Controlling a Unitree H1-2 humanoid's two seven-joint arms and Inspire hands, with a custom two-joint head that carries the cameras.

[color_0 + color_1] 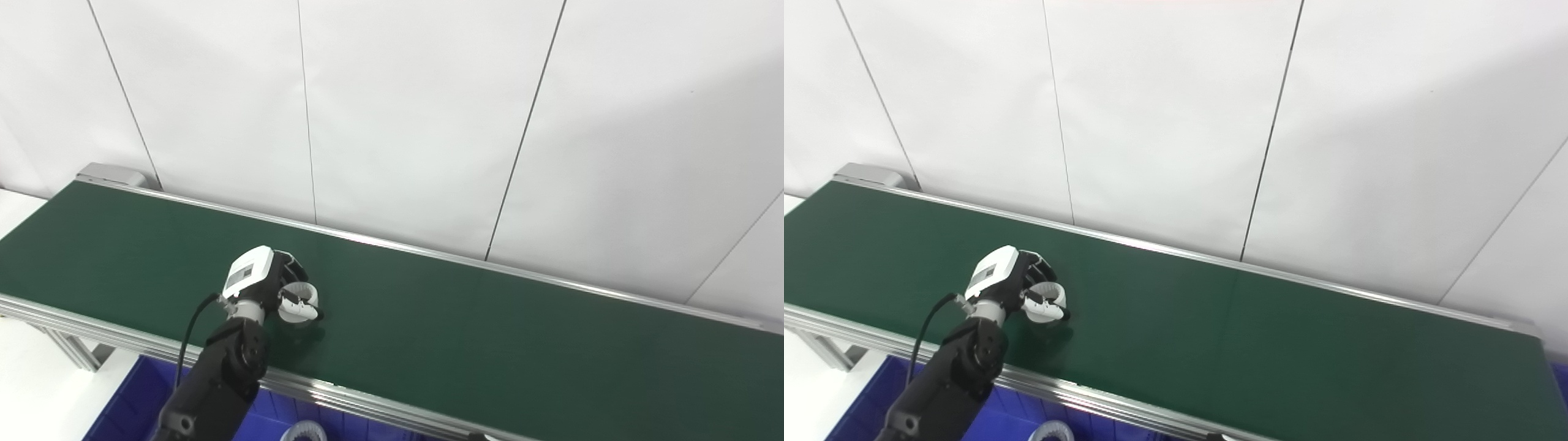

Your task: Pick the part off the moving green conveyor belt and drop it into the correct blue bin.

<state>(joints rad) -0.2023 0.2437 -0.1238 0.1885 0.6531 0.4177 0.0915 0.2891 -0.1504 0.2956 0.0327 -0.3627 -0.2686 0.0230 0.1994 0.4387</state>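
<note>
Part (pixel 298 304), a white ring, is the smallest thing on the big green conveyor belt (pixel 490 343). Below the belt's near rail stands the blue bin (pixel 131 401), with another white ring part (pixel 304 432) already inside it. The left hand (pixel 269 283) reaches over the belt, fingers curled around the ring; it seems to be held, just above or touching the belt, I cannot tell which. The bin lies toward the robot from the hand, so I judge a pull back comes next. Only a tip of the right hand is visible, at the bottom edge. No writing is readable.

Probably factory line: conveyor belt (pixel 429 318), blue bin (pixel 122 404).
</note>
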